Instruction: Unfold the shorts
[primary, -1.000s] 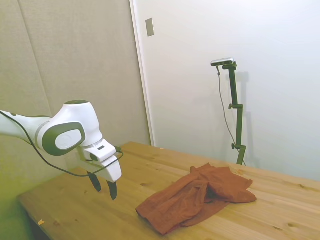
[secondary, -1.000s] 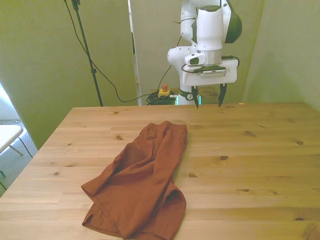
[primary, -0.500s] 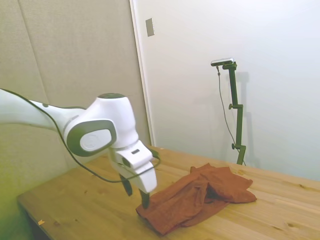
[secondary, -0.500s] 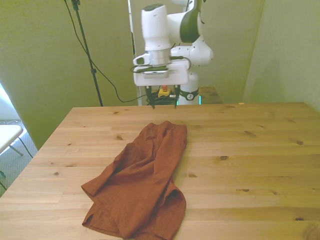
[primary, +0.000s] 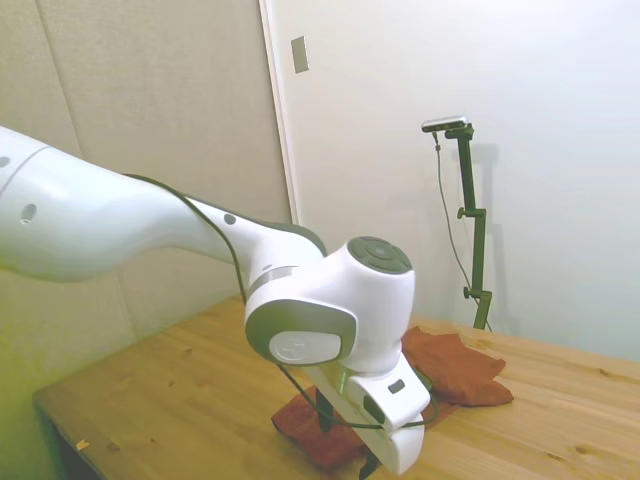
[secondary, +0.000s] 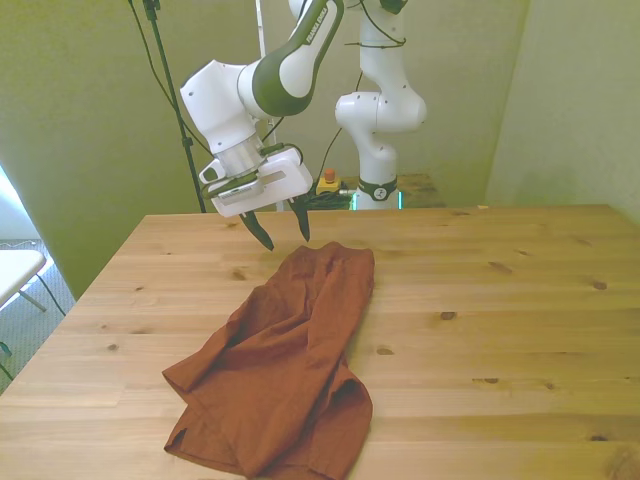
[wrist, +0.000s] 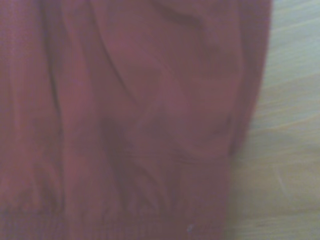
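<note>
Jaws apart, gripper (secondary: 281, 230) hiding shorts (secondary: 285, 360)

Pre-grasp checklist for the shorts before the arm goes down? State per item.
1. Gripper open: ok, fingers spread in the front view.
2. Gripper empty: ok, nothing between the fingers.
3. Shorts on the table, free of the arm: ok, folded in a crumpled heap, no contact.
4. Gripper lined up over cloth: cannot tell for sure; in the front view it hangs by the far end of the shorts, toward the front view's left, while the wrist view shows cloth and a strip of bare wood.
5. Edge or layer to pinch picked out: cannot tell, folds overlap and the wrist view is blurred.
6. Drawstring located: not ok, none visible.
</note>
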